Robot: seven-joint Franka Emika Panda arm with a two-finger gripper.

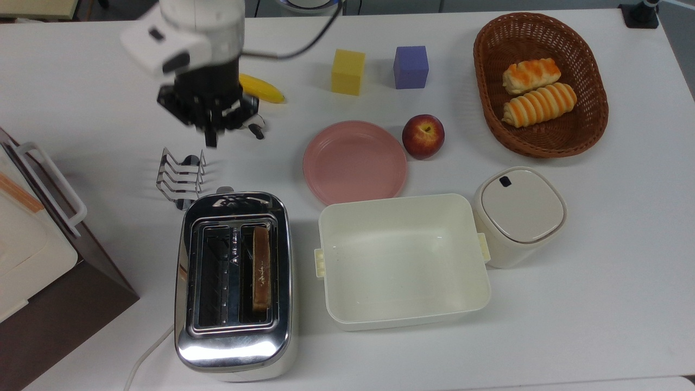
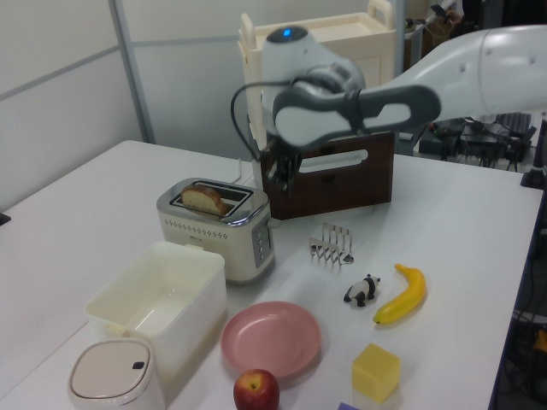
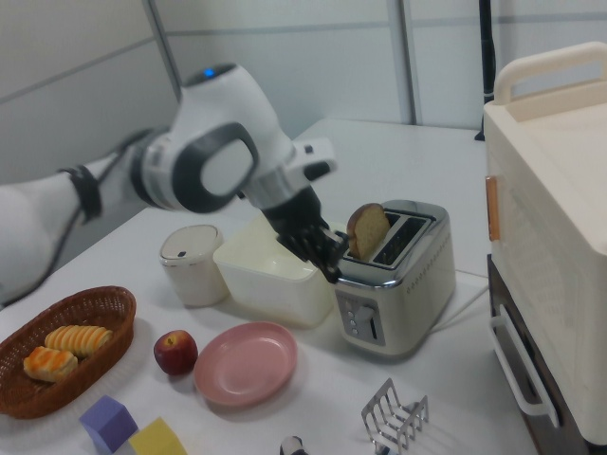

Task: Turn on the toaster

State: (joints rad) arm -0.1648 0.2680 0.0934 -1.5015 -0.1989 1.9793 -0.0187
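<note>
The toaster (image 1: 233,347) stands at the front of the top view's left, chrome top up, its white cord trailing off the near end. A slice of toast (image 1: 261,269) sits in one slot and sticks well up out of it (image 2: 203,198) (image 3: 367,230). My gripper (image 1: 210,140) hangs in the air beyond the toaster's far end, above the table and apart from the toaster (image 2: 218,235). Its fingers look shut with nothing between them. In the right view the gripper (image 3: 330,268) hovers beside the toaster (image 3: 398,294), near its upper edge.
A wire toast rack (image 1: 181,176) stands just past the toaster's far end. Pink plate (image 1: 354,163), apple (image 1: 423,136), cream tub (image 1: 402,260) and lidded canister (image 1: 518,214) lie to the top view's right. Banana (image 1: 262,88), two cubes, a bread basket (image 1: 540,87); oven box (image 1: 32,255) at the top view's left.
</note>
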